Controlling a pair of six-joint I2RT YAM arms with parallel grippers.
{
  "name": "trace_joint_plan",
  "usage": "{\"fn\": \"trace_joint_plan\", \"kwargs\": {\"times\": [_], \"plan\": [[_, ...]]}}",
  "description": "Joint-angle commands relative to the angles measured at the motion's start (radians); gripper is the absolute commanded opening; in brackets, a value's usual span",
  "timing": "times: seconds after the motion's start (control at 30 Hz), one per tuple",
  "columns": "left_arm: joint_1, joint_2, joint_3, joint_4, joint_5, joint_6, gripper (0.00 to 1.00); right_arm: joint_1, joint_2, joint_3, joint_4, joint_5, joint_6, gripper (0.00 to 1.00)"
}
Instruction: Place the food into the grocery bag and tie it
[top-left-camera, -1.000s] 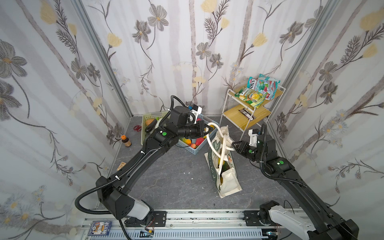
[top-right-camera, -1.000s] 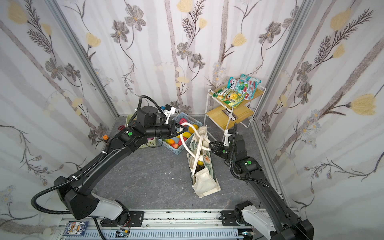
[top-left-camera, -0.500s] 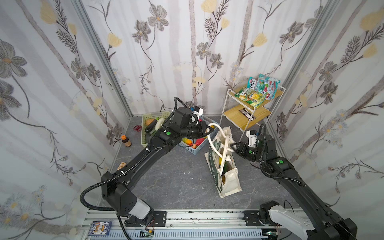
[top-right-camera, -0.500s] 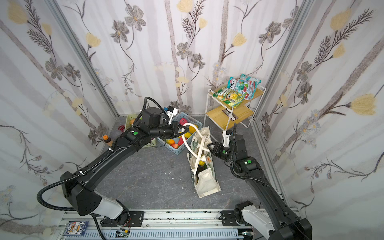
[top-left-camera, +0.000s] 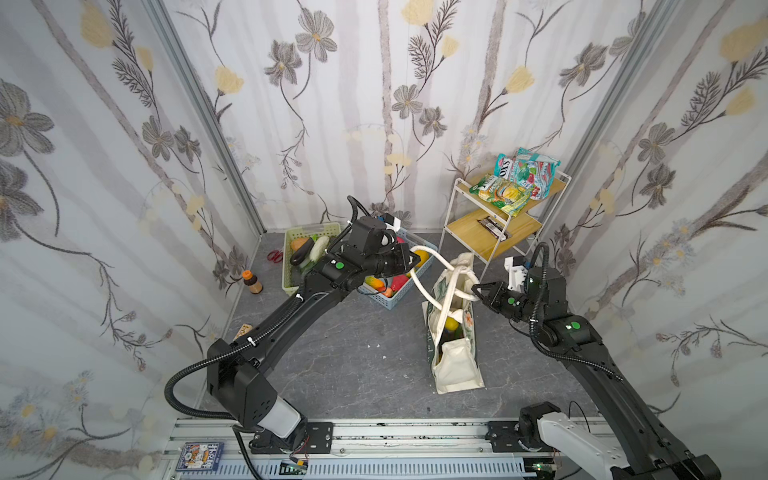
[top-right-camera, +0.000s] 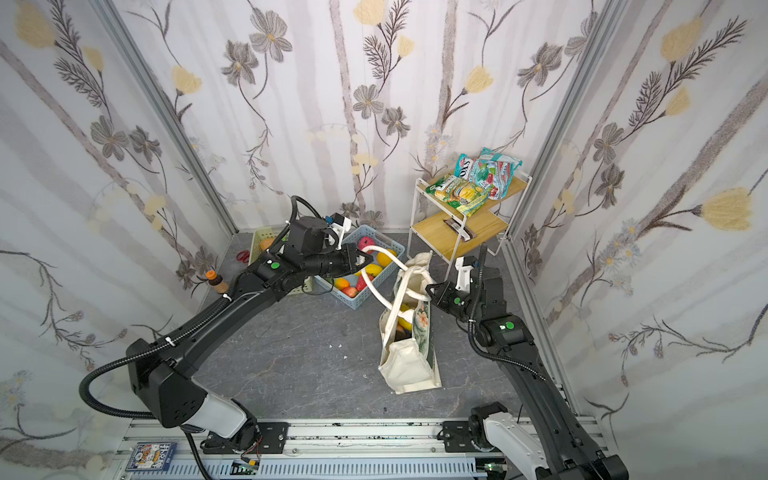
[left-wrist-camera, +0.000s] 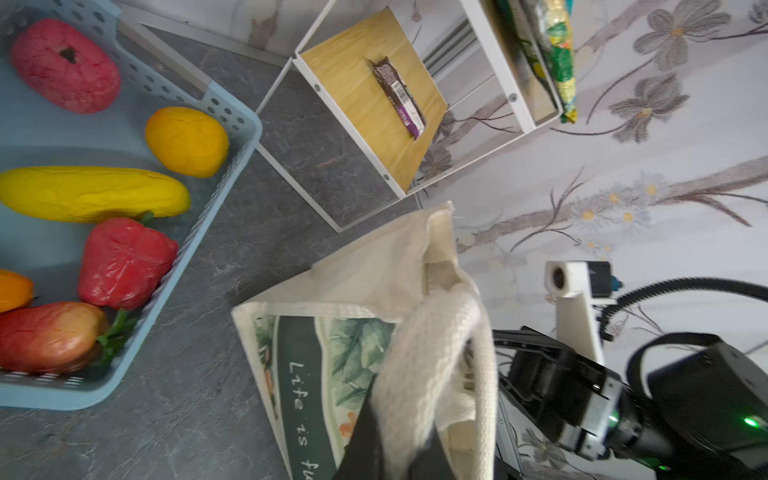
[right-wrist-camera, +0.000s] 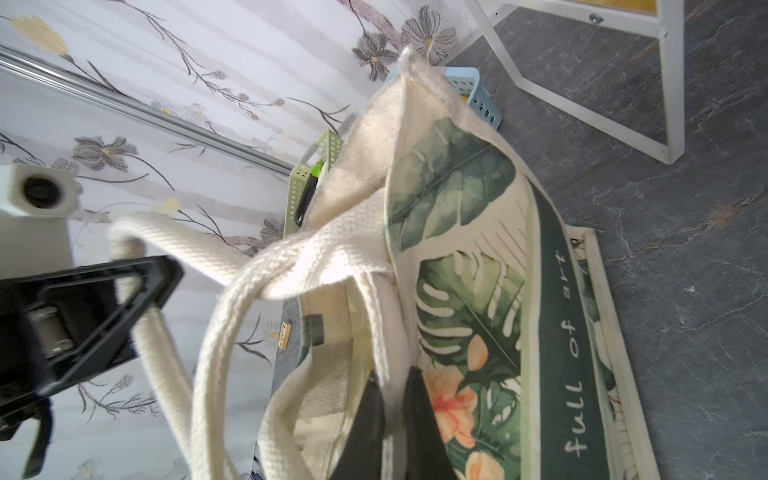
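The cream grocery bag (top-left-camera: 455, 361) (top-right-camera: 409, 361) stands on the grey floor, leaf print and white lettering on its side (right-wrist-camera: 552, 316). Yellow food (top-left-camera: 451, 323) shows inside its mouth. Its two long handles cross in a loose twist (top-left-camera: 461, 272) above the mouth. My left gripper (top-left-camera: 415, 264) (top-right-camera: 365, 259) (left-wrist-camera: 395, 432) is shut on one handle loop, held out over the blue basket. My right gripper (top-left-camera: 476, 287) (top-right-camera: 428, 289) (right-wrist-camera: 392, 382) is shut on the other handle's strap at the bag's right side.
A blue basket (top-left-camera: 432, 259) (left-wrist-camera: 224, 166) of toy fruit sits behind the bag, a green basket (top-left-camera: 291, 266) of vegetables beside it. A white two-tier shelf (top-left-camera: 494, 232) holds snack packets (top-left-camera: 515, 183) and a candy bar (left-wrist-camera: 397, 95). A small bottle (top-left-camera: 251, 282) and red scissors (top-left-camera: 273, 256) lie by the left wall.
My right gripper has closed on the handle strap beside the bag. My left gripper, still holding its loop, has shifted slightly away from the bag.
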Motion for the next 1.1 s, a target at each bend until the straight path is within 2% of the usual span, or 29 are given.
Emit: {"fn": "trace_joint_plan", "kwargs": {"times": [0.0,0.2,0.33,0.5,0.6,0.7,0.87,0.97,1.07], "plan": [[0.003,0.04,-0.019,-0.02,-0.076,0.025,0.0,-0.032,-0.018,0.006,0.037,-0.053,-0.023,0.0],[0.006,0.153,-0.04,0.023,-0.092,0.024,0.0,-0.088,-0.041,-0.024,0.016,-0.146,-0.089,0.0],[0.025,0.19,-0.043,0.025,-0.139,0.001,0.0,-0.095,-0.057,-0.025,-0.126,-0.061,-0.199,0.0],[0.107,0.14,-0.122,0.032,-0.219,-0.039,0.0,-0.162,-0.072,-0.053,-0.253,0.092,-0.301,0.0],[0.165,0.085,-0.159,0.024,-0.281,-0.042,0.0,-0.214,-0.069,-0.069,-0.255,0.12,-0.344,0.0],[0.226,0.016,-0.182,0.035,-0.28,-0.057,0.0,-0.243,-0.037,-0.072,-0.249,0.168,-0.372,0.0],[0.263,-0.096,-0.117,-0.007,-0.281,-0.024,0.0,-0.265,0.013,-0.073,-0.173,0.279,-0.354,0.0],[0.263,-0.129,-0.015,-0.044,-0.229,-0.007,0.0,-0.279,0.041,-0.063,-0.097,0.264,-0.343,0.0],[0.245,-0.154,0.031,-0.042,-0.191,-0.011,0.0,-0.277,0.057,-0.07,-0.016,0.189,-0.336,0.0]]}}
